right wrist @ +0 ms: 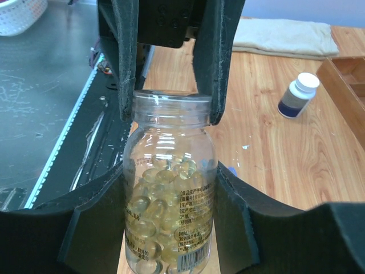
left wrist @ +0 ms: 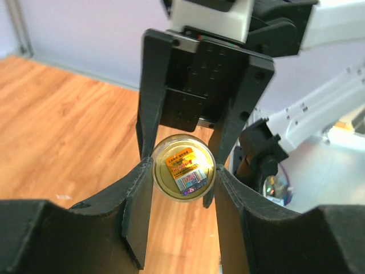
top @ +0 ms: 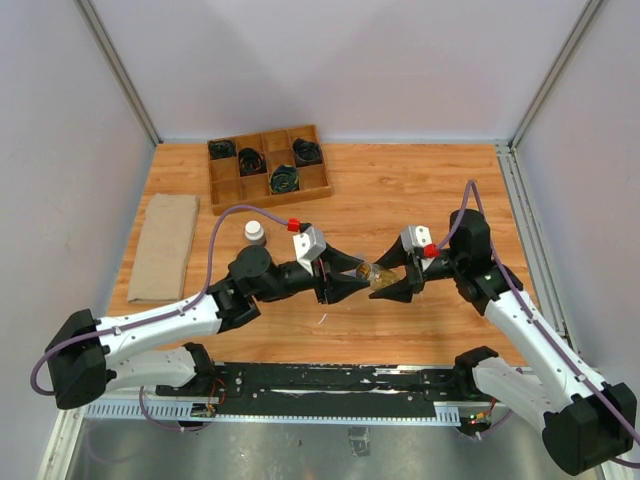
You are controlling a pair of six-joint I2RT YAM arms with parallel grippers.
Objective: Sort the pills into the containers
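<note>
The pills (right wrist: 159, 197) are yellowish soft capsules inside a clear labelled bottle (right wrist: 168, 188), which hangs level above the middle of the table (top: 380, 274). My right gripper (right wrist: 171, 171) is shut on the bottle's body. From the opposite side, my left gripper (left wrist: 183, 171) is shut on the bottle's gold cap (left wrist: 183, 166); its fingers (right wrist: 126, 63) clamp the neck end. In the top view the left gripper (top: 358, 271) and right gripper (top: 394, 281) meet tip to tip at the bottle. The wooden tray is in view.
A white bottle with a white cap (top: 254, 233) stands on the table behind the left arm. A wooden grid tray (top: 320, 178) with black coils sits at the back. A folded tan cloth (top: 165, 245) lies at the left edge. A metal rail (top: 330, 400) runs along the near edge.
</note>
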